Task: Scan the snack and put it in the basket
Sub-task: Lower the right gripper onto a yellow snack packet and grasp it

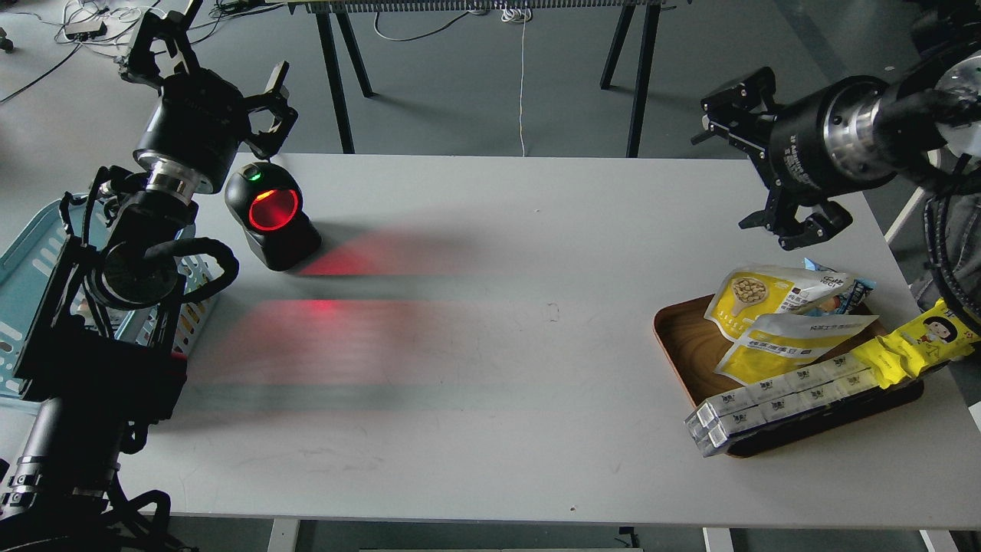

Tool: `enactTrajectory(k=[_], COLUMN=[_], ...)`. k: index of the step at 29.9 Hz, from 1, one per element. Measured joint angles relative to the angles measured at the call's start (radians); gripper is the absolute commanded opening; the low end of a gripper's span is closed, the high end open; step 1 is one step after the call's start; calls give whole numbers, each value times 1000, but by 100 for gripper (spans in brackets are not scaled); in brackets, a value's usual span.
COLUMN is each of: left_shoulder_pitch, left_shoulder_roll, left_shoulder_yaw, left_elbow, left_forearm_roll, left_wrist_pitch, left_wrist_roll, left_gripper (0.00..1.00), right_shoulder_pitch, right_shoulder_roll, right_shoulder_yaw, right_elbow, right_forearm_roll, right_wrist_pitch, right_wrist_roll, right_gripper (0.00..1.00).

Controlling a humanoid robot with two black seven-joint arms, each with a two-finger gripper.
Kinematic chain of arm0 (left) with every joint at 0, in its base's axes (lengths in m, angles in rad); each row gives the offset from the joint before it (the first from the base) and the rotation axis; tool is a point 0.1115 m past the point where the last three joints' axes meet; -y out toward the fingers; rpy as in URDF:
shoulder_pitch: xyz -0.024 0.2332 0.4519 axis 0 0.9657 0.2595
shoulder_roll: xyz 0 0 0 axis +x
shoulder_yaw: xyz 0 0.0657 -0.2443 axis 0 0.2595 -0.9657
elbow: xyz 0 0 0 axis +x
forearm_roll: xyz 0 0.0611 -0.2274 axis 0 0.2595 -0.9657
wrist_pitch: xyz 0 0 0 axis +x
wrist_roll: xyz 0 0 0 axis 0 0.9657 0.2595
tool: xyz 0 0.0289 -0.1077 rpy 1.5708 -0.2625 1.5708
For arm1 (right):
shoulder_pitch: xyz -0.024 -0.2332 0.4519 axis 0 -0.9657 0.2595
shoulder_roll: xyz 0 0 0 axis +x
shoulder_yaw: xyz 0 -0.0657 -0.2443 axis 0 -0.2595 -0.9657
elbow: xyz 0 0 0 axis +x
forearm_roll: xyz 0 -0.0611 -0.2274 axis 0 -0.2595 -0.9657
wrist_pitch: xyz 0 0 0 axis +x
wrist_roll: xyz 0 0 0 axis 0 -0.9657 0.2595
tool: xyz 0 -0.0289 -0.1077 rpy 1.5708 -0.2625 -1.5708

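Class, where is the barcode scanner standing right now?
In the head view, the barcode scanner stands on the table's far left, beside the left pincer and near the basket.

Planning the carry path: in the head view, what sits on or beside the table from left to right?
Light-blue basket → left gripper → black scanner glowing red → bare table → wooden tray → snack pouch → right gripper → yellow cartoon-face wrapper.
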Motion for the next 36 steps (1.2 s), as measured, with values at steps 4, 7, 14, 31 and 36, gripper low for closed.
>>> enactTrajectory(k=[4, 7, 14, 31, 36], left_shoulder_pitch=[0, 0, 2, 4, 4], left_shoulder_roll=[-2, -3, -4, -6, -4], left_shoulder_yaw=[5, 6, 9, 12, 12], left_elbow=[0, 0, 0, 0, 0], left_forearm_roll=[0, -1, -1, 0, 0], left_wrist_pitch=[1, 2, 2, 3, 4], left_wrist_roll=[0, 0, 0, 1, 2], left_gripper=[100, 100, 100, 100, 100], right_shoulder_pitch=[13, -3, -110, -373, -476], right_shoulder_roll=[47, 42, -32, -47, -57], right_shoulder_yaw=[3, 5, 13, 157, 210], right_elbow=[8, 8, -1, -169, -209], right_forearm_roll=[119, 152, 167, 154, 113], right_wrist_pitch=[-129, -182, -229, -248, -248], right_wrist_roll=[-2, -2, -2, 9, 10], right_gripper=[99, 99, 97, 84, 74])
